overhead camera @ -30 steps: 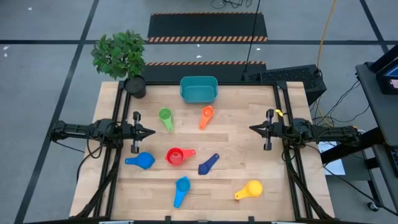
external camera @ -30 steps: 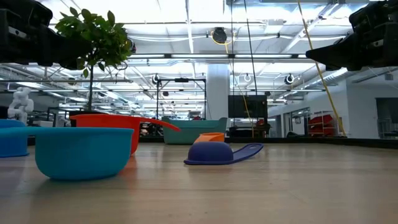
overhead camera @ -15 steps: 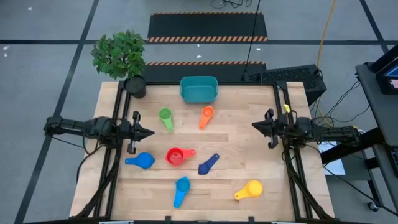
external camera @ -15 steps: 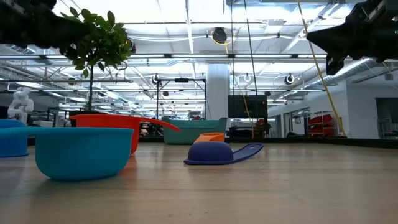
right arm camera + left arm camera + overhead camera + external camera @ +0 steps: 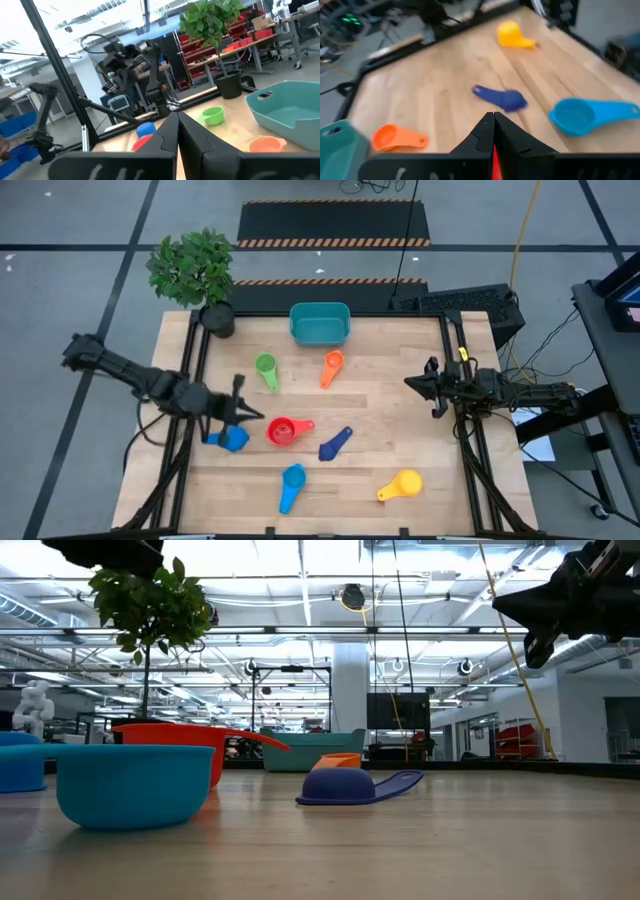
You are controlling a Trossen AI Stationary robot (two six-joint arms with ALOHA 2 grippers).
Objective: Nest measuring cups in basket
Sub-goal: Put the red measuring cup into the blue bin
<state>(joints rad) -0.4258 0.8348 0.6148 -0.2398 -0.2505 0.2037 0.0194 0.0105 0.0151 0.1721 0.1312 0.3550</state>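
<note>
Red cup sits mid-table, upright, well short of the teal basket at the far edge. Left gripper hangs just left of it, fingers pressed together. Part the fingers first, then pinch the rim or handle. Right gripper waits at right, fingers together.

The high view looks straight down on the whole table. The low view sits at tabletop height, close behind a blue cup, facing the far basket, which both share.
</note>
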